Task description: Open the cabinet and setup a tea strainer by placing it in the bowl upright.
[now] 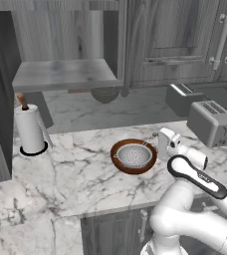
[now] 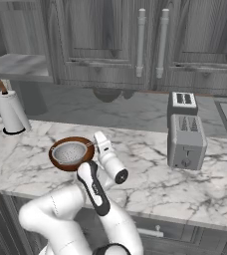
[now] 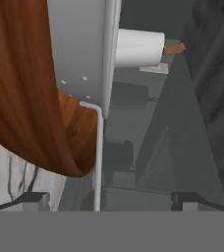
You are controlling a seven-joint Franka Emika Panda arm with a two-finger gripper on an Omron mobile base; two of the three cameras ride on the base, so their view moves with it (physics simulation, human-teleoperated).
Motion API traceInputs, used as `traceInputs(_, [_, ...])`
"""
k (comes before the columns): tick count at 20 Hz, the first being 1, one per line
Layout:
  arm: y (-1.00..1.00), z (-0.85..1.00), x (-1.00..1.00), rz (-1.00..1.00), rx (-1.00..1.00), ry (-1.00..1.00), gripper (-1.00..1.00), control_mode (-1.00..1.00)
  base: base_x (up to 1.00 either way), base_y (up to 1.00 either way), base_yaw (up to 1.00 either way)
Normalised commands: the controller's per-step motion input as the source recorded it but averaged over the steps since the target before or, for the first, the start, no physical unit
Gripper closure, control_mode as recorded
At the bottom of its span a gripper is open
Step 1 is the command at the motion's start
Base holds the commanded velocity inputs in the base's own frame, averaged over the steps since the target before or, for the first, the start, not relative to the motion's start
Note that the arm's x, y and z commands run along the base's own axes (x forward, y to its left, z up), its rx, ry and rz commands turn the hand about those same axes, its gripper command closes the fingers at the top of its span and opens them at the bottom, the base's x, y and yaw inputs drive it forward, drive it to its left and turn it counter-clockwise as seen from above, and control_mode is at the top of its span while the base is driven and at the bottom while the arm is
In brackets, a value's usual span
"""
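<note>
White arm links rise in the foreground, and the gripper (image 3: 109, 199) sits low just beside the bowl (image 1: 119, 160), jaws spread wide and grasping nothing. In the hand view the thin handle of the tea strainer (image 1: 134, 155) runs between the parted fingertips (image 3: 30, 199) without being clamped. The silver mesh strainer rests upright inside the reddish-brown bowl on the marble counter (image 1: 75, 174). To the right stands a grey toaster (image 1: 211, 122); to the left, a paper-towel roll (image 1: 30, 128) on its holder. Beyond, the cabinet (image 1: 65, 74) stands open, its grey shelf bare, next to narrower doors (image 2: 150, 40) with two silver handles.
</note>
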Motion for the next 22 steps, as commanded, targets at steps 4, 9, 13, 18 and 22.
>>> traceInputs(4, [-0.08, 0.66, -0.84, 0.0, -0.12, 0.12, -1.0, -1.0, 0.0, 0.0, 0.0])
traceInputs(9, [-0.48, 0.87, -0.99, 0.0, -0.11, 0.13, -1.0, -1.0, 0.0, 0.0, 0.0])
traceInputs(13, [-0.57, 0.96, -0.82, 0.0, -0.18, 0.17, -1.0, -1.0, 0.0, 0.0, 0.0])
traceInputs(18, [-0.34, 0.88, -0.77, 0.02, -0.27, 0.3, -1.0, -1.0, 0.0, 0.0, 0.0])
traceInputs(22, [-0.24, 0.52, -0.93, 0.03, -0.3, 0.4, -1.0, -1.0, 0.0, 0.0, 0.0])
